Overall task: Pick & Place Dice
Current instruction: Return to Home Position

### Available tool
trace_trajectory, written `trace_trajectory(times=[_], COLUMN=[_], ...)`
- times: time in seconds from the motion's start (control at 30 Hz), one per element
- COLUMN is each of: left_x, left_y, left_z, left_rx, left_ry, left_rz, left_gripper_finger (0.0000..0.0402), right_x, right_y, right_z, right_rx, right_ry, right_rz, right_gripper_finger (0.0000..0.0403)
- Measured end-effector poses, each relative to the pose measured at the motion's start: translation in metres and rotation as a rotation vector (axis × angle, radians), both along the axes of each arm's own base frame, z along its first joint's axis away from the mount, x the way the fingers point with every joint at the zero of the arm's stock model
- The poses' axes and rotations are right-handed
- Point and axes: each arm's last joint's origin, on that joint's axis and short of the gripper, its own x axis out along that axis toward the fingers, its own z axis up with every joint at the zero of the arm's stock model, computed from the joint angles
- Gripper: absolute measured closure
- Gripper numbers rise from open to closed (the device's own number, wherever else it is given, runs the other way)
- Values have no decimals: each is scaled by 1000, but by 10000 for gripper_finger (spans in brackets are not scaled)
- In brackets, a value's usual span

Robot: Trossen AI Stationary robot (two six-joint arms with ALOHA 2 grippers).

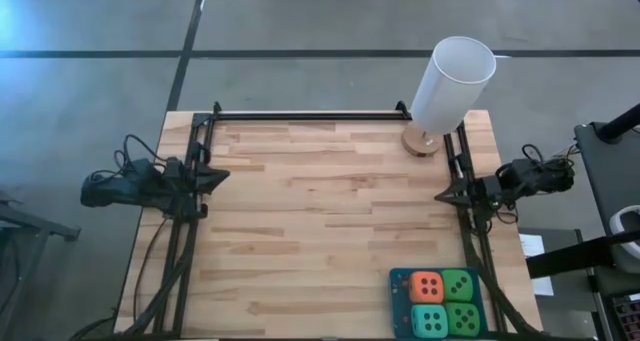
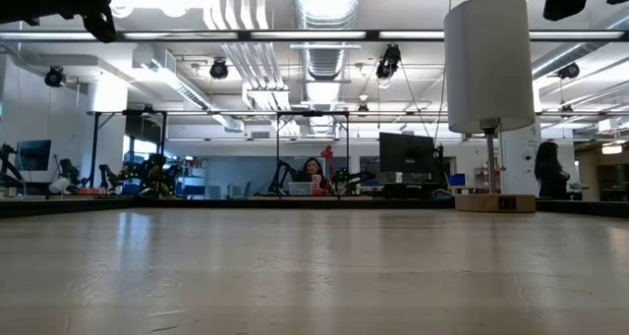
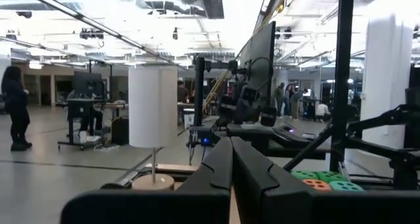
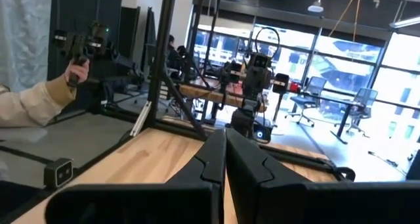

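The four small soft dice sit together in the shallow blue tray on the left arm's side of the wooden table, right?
No. The high view shows the four small soft dice in the shallow blue tray on the right arm's side of the wooden table.

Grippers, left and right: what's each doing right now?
Left gripper: shut, empty, at the left edge of the table.
Right gripper: shut, empty, at the right edge.

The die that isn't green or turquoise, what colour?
Orange-red die, dark pips; best in the high view.
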Motion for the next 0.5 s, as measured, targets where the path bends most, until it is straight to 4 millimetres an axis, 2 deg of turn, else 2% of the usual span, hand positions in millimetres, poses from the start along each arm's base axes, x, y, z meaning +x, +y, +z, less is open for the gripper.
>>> trace_trajectory(times=[0.17, 0.5], left_x=[4, 20], left_y=[-1, -2], left_z=[-9, -49], left_rx=[4, 38], left_ry=[33, 77], left_rz=[0, 9], left_gripper_finger=[396, 396], right_x=[2, 22], right_y=[1, 7], right_z=[-3, -46], right_rx=[10, 59], right_ry=[6, 78], right_rz=[2, 6], right_gripper_finger=[395, 395])
